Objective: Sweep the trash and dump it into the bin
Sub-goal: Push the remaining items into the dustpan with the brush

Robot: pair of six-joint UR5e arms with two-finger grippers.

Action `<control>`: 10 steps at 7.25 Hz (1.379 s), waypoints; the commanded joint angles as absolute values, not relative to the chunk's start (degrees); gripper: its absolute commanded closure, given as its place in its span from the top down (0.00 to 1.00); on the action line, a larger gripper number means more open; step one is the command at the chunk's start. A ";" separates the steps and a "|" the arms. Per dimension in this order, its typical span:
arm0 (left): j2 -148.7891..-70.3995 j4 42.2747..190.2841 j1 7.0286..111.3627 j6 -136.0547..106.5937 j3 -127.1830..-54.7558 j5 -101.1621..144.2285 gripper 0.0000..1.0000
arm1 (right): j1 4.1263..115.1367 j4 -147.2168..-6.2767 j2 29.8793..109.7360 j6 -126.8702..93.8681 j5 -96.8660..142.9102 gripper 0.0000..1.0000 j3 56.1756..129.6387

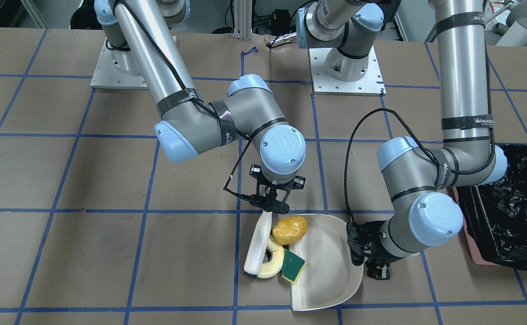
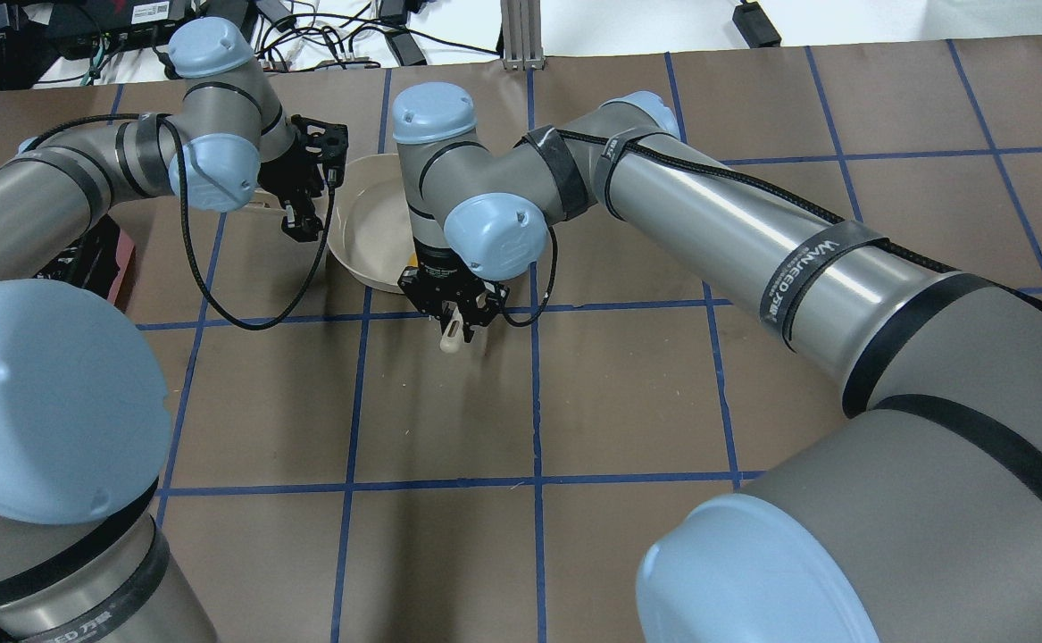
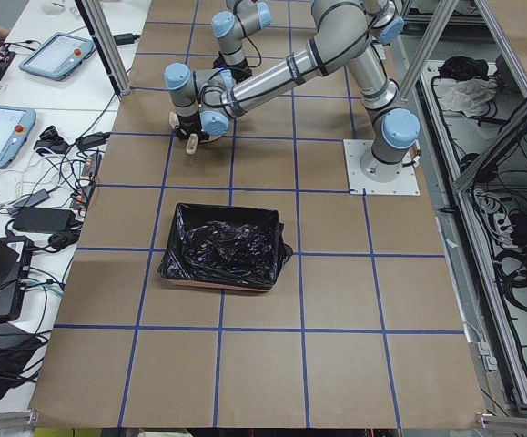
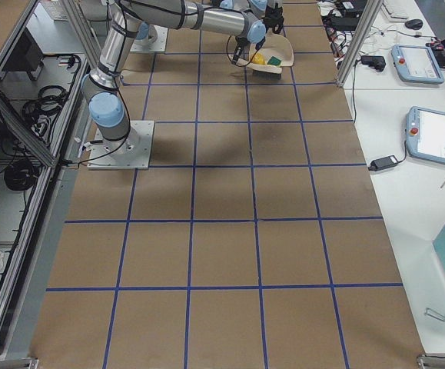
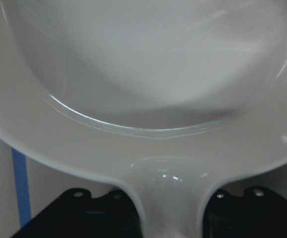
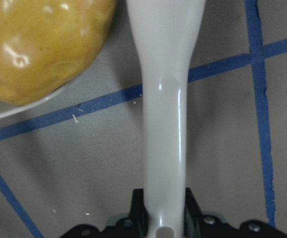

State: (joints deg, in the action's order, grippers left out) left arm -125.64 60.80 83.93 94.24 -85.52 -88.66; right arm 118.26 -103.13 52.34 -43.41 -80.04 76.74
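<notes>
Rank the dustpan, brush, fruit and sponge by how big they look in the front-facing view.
1. The dustpan, clearly largest.
2. The brush and the fruit: too close to rank. The brush is longer, the fruit fatter.
3. The sponge, smallest.

Black-lined bin [image 3: 217, 273] at mid-table. Arms [image 3: 272, 77] reach at its 12 o'clock; pale item [image 3: 190, 147] beneath, possibly a handle.

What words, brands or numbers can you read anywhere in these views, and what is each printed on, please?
"WANJEED": black strap around the right arm; the characters after it are too small to read.
"WANJEED": black band around the left arm.
Tablet screens beside the table: too small to read.
</notes>
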 commanded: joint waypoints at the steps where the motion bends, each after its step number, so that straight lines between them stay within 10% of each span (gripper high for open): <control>1: -125.34 60.73 83.85 94.39 -85.52 -88.51 0.02 | 119.00 -103.62 50.55 -42.98 -79.63 0.07 74.11; 10: -125.60 60.73 83.67 94.57 -85.43 -88.24 0.02 | 122.61 -108.72 48.78 -39.73 -75.24 0.08 70.68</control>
